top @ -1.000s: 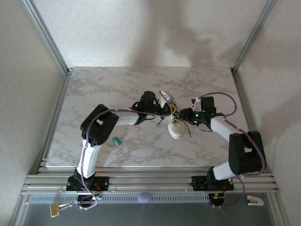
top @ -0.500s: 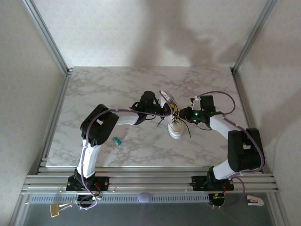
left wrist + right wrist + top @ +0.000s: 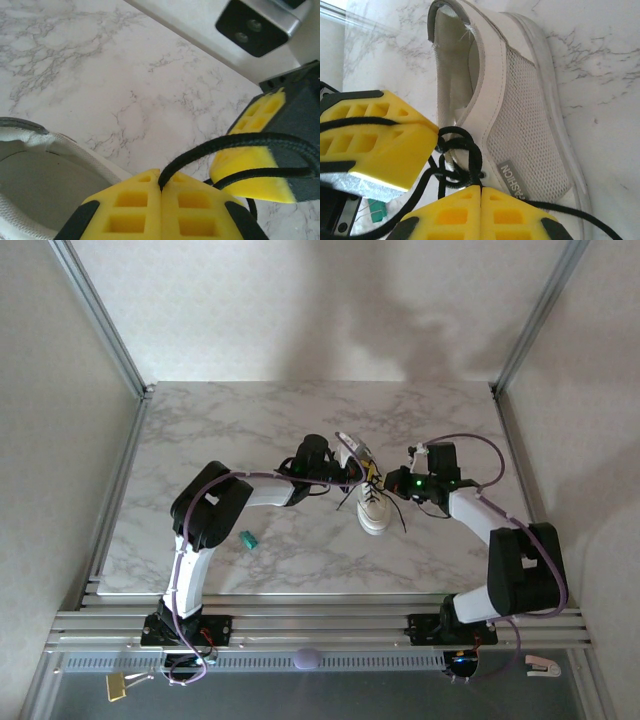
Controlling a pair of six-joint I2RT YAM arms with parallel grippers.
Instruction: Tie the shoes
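Top external view: a small white low-top sneaker [image 3: 372, 505] was seen lying near the middle of the white marble-patterned table [image 3: 250, 420], toe toward the near edge. The left gripper [image 3: 161, 200] was pressed together on a strand of the thin black laces [image 3: 210, 147], seen emerging from between its yellow pads [image 3: 125, 210]. The right gripper [image 3: 481, 215] was likewise closed, and a strand appeared to be pinched at its seam, just beside the tangle by the shoe's opening.

The step in hand was judged to be the making of the bow's loops after the first knot; no bow had been formed. Next, the loops would need to be drawn apart under tension, without the light shoe being dragged.

Counted: one sneaker, two grippers, and one small teal object [image 3: 248, 539] toward the near left corner. The lace strands were too tangled to be counted.
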